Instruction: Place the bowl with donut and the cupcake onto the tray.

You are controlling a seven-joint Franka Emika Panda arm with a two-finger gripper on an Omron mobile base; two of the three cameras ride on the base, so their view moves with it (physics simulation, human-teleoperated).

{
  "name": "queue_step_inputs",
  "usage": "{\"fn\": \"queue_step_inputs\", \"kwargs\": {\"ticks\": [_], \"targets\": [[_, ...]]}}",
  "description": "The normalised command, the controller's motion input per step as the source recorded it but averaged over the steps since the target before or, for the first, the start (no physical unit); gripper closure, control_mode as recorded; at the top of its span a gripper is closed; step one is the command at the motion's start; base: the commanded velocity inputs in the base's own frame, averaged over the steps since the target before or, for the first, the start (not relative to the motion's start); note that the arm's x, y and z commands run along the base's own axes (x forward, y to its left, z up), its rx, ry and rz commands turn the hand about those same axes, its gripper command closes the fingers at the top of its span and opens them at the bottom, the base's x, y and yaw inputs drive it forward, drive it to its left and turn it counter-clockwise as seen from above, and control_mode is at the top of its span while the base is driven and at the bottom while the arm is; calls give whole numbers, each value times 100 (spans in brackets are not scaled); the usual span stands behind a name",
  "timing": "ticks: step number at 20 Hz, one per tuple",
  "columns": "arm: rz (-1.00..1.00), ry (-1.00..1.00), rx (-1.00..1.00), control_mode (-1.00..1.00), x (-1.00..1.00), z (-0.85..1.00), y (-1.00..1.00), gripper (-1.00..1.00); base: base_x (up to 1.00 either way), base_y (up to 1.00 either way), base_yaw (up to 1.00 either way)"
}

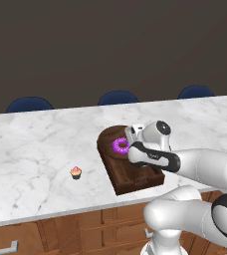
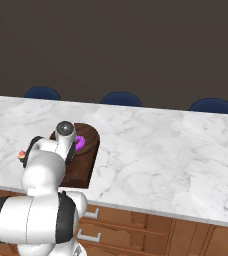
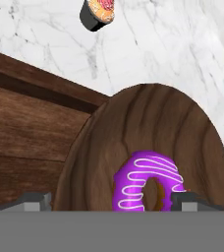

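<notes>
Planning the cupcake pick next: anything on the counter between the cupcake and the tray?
Nothing visible. The cupcake stands alone on bare marble counter, apart from the tray. The bowl with the donut already rests on the tray's far end, leaving the near end free.

The dark brown wooden bowl (image 1: 111,141) is resting on the far end of the rectangular dark tray (image 1: 130,180), overhanging its rim; the purple-frosted ring donut (image 1: 120,145) is lying inside the bowl; the small pink-topped cupcake (image 1: 76,173) is being left upright on the marble, well apart to the tray's left.
</notes>
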Motion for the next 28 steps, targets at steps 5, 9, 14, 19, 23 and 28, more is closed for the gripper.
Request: {"fn": "queue_step_inputs", "kwargs": {"ticks": [5,9,14,19,23,28], "targets": [[0,1,0,-100,0,41,0,-100,0,0,0],[-3,16,0,-100,0,41,7,-100,0,0,0],[-18,16,0,-100,-7,19,31,-100,0,0,0],[-22,16,0,-100,-8,15,36,-100,0,0,0],[-22,16,0,-100,-12,11,30,-100,0,0,0],[-22,18,0,-100,-14,5,31,-100,0,0,0]]}}
